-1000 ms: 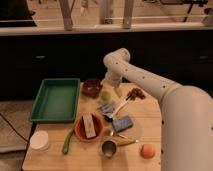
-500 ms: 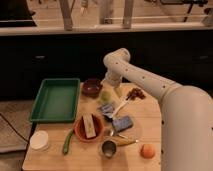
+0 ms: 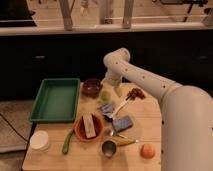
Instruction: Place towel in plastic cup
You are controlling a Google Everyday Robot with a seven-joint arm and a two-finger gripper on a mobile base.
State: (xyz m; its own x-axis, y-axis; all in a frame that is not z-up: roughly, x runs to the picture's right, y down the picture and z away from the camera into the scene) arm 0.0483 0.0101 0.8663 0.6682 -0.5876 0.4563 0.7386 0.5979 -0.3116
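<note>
The towel, as I read it, is the crumpled blue-grey cloth (image 3: 106,109) lying loose near the middle of the counter (image 3: 146,124), not held by anything. Its bunched folds stand up a little, which should give me something to pinch from above.

Crowding it are a white utensil (image 3: 122,105) on its right and a blue block (image 3: 123,123), probably a sponge, just in front. An orange bowl (image 3: 88,128) sits to its front-left. A green fruit (image 3: 105,95) lies just behind it.

The tool (image 3: 114,90) hangs at the back of the counter, just beside that fruit, between the dark bowl (image 3: 92,86) and a reddish-brown clump (image 3: 135,93). It is behind the towel and I judge it is not touching it. It is released, not clenched. The arm comes down steeply there, which I take as a top-down approach to keep clear of the clutter.

The plastic cup (image 3: 39,141), white, stands at the front-left corner, well apart from the towel. The orange bowl and a long green vegetable (image 3: 67,142) lie between them. I judge the grasp is not yet made, so the carry will need height to pass over that bowl.
</note>
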